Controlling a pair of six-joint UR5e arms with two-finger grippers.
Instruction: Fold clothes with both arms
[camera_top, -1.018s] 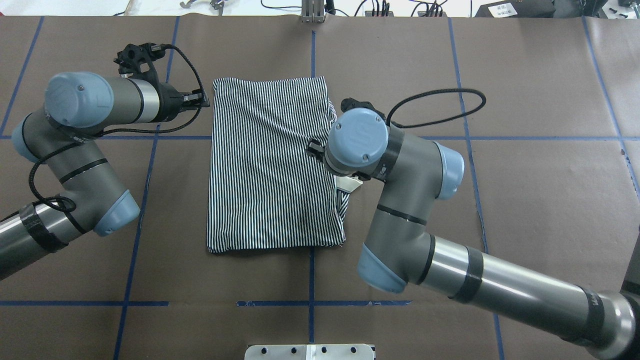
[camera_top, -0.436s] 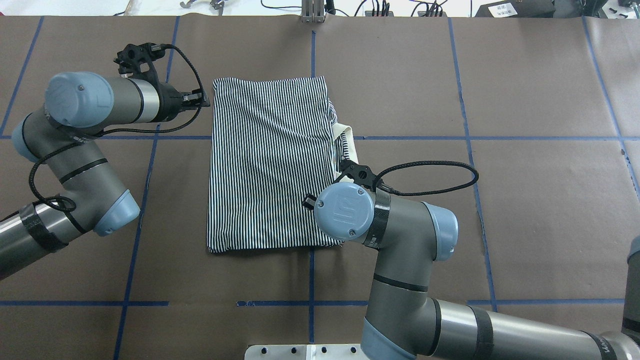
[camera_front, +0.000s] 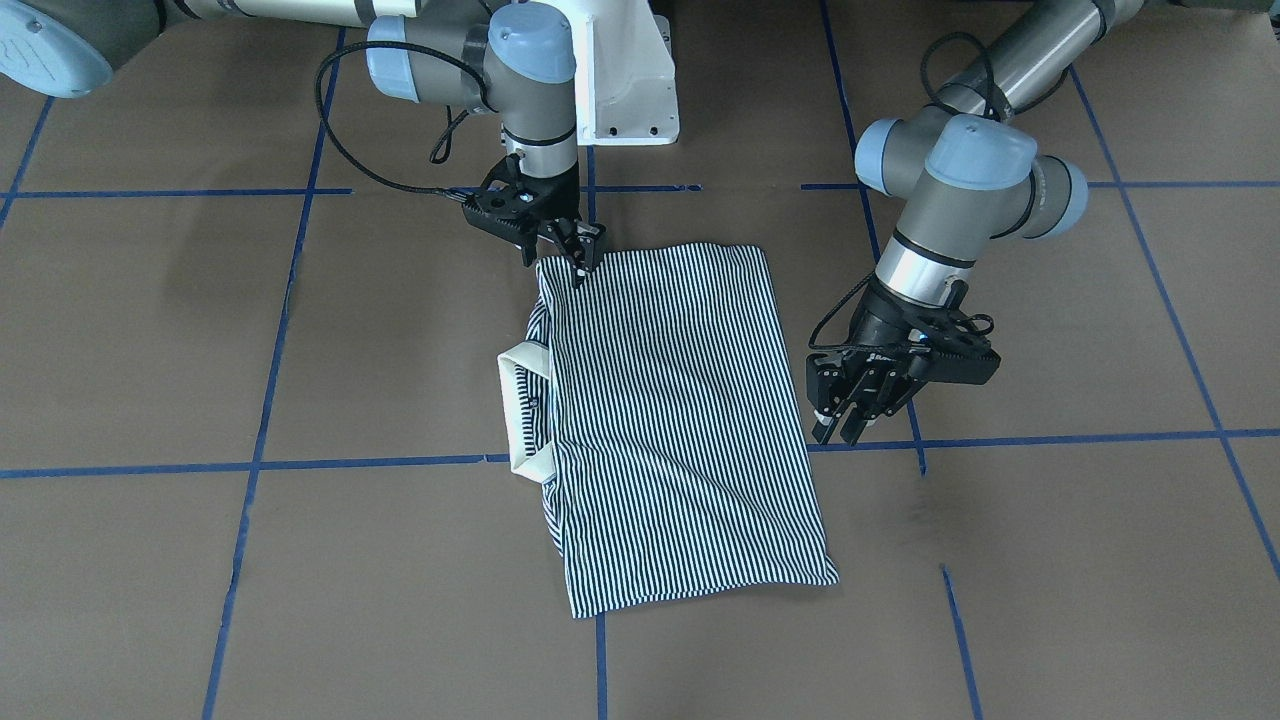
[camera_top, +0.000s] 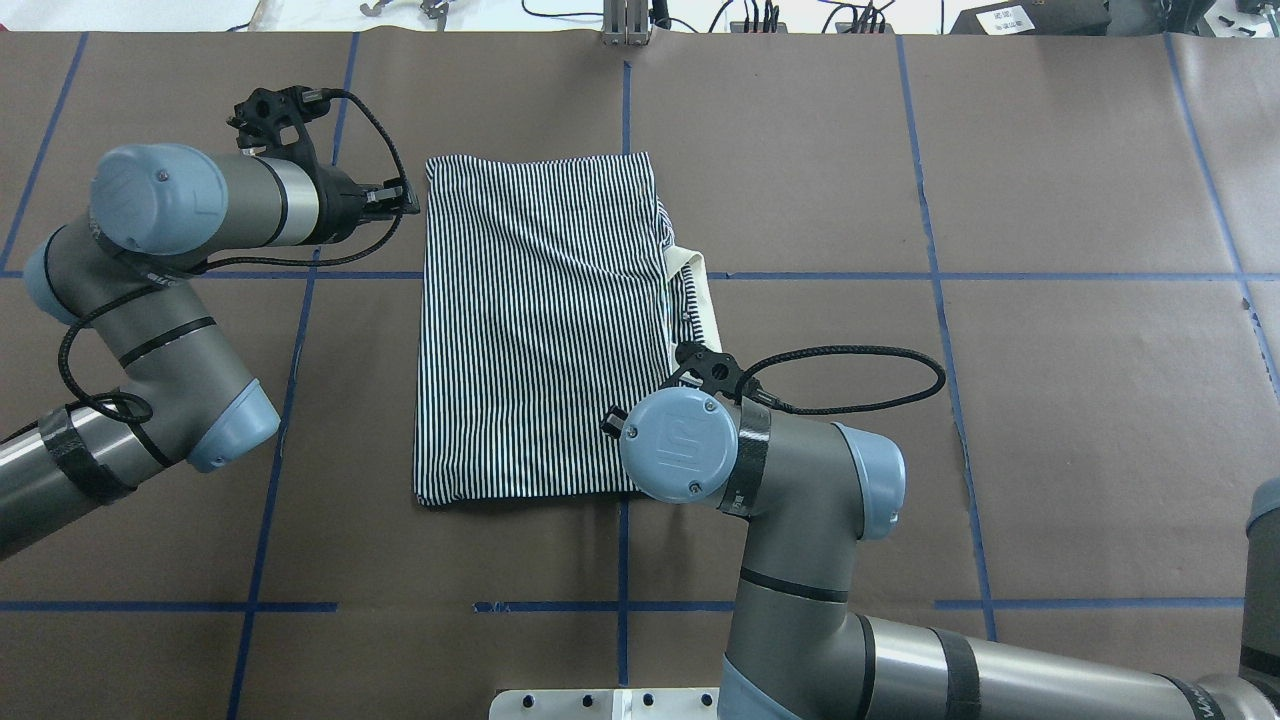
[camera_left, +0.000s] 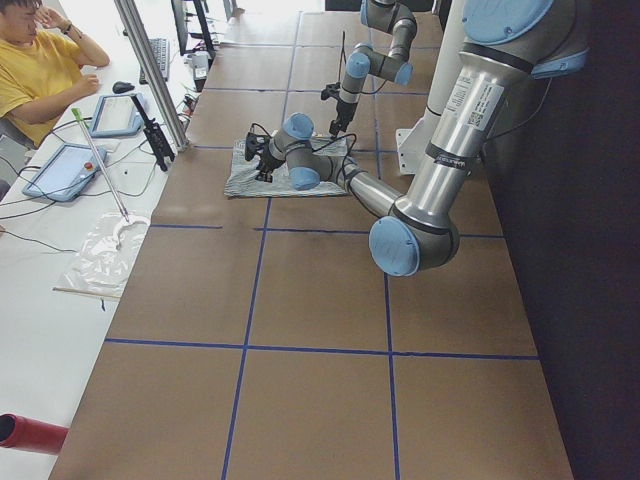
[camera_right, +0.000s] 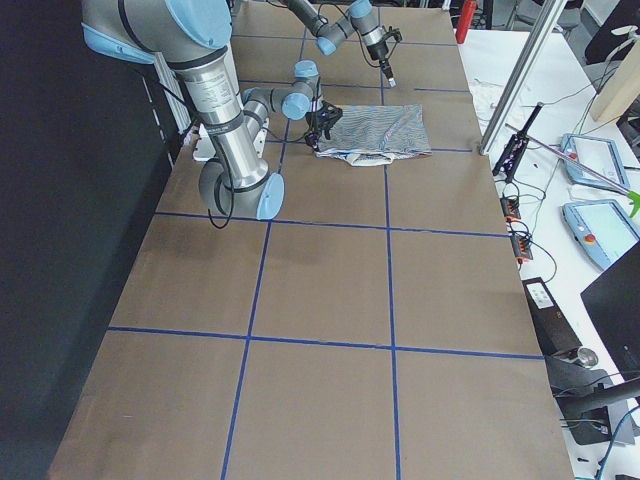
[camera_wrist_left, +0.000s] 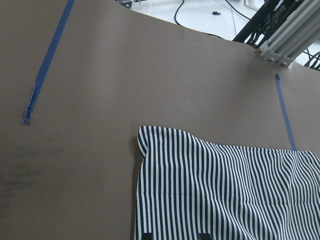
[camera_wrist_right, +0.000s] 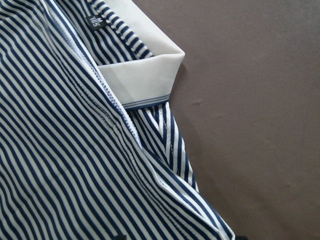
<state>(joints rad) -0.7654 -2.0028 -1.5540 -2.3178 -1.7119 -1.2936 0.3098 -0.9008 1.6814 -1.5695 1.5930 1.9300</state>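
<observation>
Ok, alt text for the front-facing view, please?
A folded navy-and-white striped polo shirt lies on the brown table, cream collar poking out. The black right gripper is at one corner; the black left gripper hangs beside the opposite edge.

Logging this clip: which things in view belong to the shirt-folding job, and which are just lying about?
In the job:
striped polo shirt
left hand, hovering beside the shirt
right hand, at the shirt's corner

Lying about:
tablet
clear plastic bag
red cylinder
</observation>
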